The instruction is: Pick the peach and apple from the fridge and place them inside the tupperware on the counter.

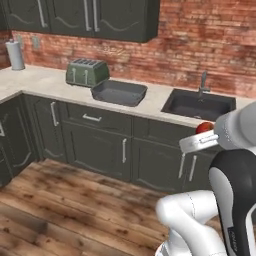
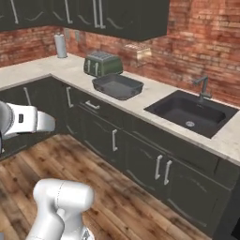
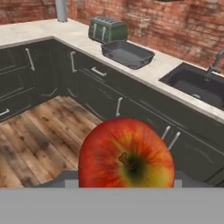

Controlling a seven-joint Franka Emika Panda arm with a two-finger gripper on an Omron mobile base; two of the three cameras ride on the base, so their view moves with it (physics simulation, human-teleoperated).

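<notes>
Glossy white arm (image 1: 192,220) rising at lower right of the left base view, rounded segments, black joint cover (image 1: 235,195) with faint small lettering, grey-white wrist cylinder (image 2: 23,119)

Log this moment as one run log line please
phase: carrying | gripper: shut on apple | tupperware: on counter, looks empty | next: place apple

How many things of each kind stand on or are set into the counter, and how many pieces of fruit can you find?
Toaster: 1
Tupperware: 1
Paper towel roll: 1
Sink: 1
Faucet: 1
Apple, held in the jaws: 1
Total: 6
</notes>
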